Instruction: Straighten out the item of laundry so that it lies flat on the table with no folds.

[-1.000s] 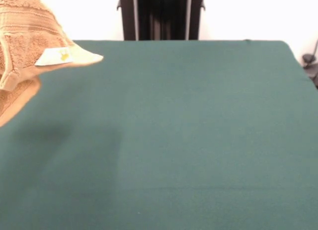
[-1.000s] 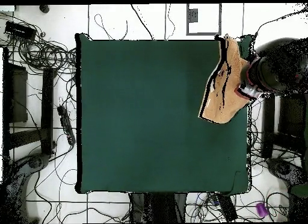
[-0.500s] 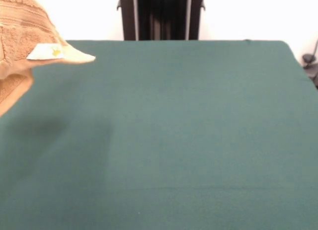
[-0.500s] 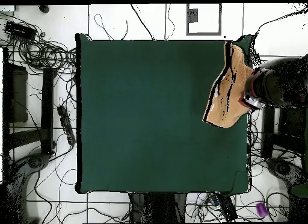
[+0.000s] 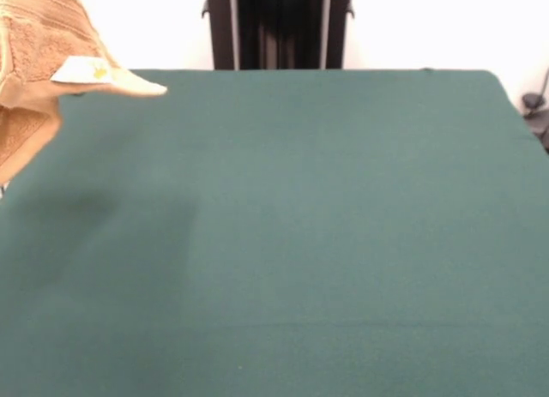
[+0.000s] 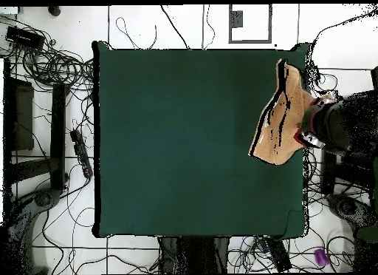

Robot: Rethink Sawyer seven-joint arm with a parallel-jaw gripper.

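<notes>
Holding the towel above the right edge of the desk, the gripper keeps it bunched, not flat; we cannot tell how the jaws stand. The white tag shows upper left.

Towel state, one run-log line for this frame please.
towel: bunched, held up at table edge, not flat | tag: visible | holder: robot gripper at the edge | robot gripper: in view | task: not done

Blk arm, red-white band at wrist
</notes>
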